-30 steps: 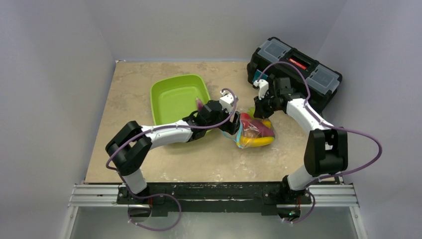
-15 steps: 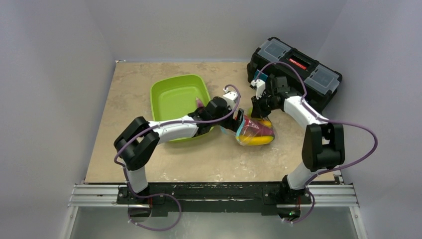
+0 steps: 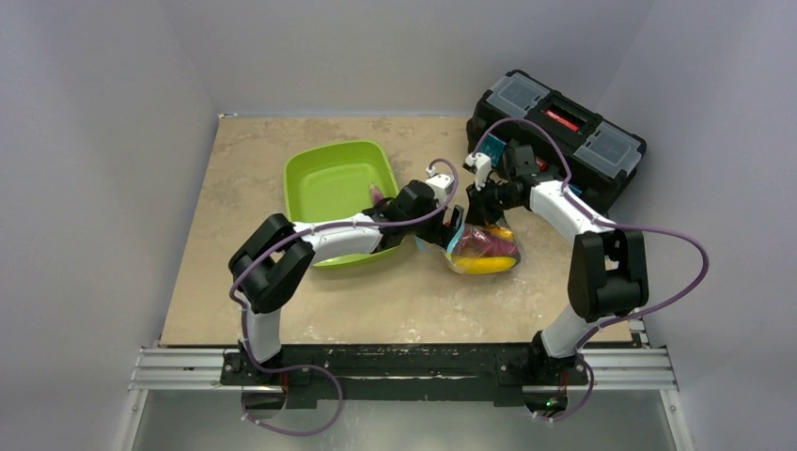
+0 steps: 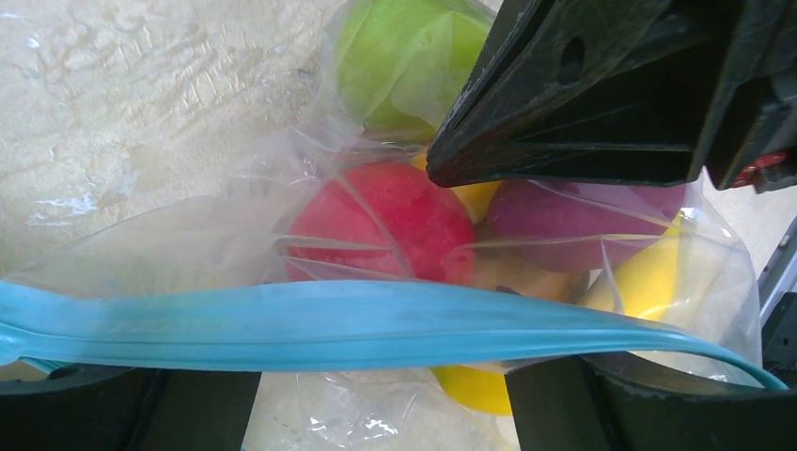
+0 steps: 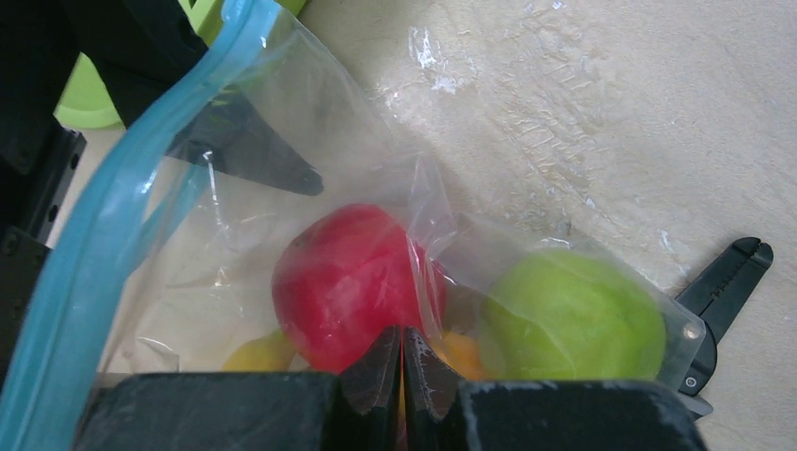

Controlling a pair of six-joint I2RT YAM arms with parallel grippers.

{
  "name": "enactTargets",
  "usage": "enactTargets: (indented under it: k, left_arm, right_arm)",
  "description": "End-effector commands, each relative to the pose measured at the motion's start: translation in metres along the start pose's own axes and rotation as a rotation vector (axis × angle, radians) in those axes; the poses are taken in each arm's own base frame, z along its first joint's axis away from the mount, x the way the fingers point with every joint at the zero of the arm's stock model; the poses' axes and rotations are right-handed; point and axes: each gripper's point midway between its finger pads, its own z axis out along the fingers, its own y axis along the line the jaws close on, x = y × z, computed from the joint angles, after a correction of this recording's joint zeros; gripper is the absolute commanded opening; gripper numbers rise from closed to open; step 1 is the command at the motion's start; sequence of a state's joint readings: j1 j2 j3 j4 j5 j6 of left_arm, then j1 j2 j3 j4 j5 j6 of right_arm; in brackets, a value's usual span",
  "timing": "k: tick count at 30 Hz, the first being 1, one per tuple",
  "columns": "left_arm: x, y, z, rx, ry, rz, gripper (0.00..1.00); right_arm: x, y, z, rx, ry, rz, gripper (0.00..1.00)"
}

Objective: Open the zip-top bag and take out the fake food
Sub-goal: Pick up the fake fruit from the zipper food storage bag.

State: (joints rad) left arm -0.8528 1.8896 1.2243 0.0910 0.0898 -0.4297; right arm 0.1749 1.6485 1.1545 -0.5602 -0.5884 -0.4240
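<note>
Nearest to us, both arms reach in from the near edge and meet at the zip-top bag [image 3: 479,249]. It lies on the tabletop [image 3: 244,188] right of centre, just beside the lime-green tray [image 3: 329,178]. The left end effector [image 4: 381,413] is released: its fingers stand wide apart, with the bag's teal zipper strip [image 4: 310,324] lying across the gap. The right end effector [image 5: 402,362] is clenched on a fold of the bag's clear film, its tips pressed together. The fake food [image 3: 484,256] sits inside the bag: we see a red apple [image 5: 352,282], a green pear [image 5: 564,315], a purple piece [image 4: 583,211] and a yellow banana [image 3: 484,266]. Black pliers handles [image 5: 724,282] poke out from behind the bag's corner by the pear. Farthest off, a black toolbox [image 3: 554,132] stands at the back right corner.
</note>
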Motion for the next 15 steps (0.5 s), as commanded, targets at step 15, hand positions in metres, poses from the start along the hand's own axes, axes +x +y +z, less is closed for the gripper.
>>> enactTargets:
  k: [15]
  left_arm:
    - [0.021,-0.004,0.018,0.029,0.112,-0.067,0.85]
  right_arm:
    - [0.009,0.01,0.007,-0.055,0.0,0.001,0.01]
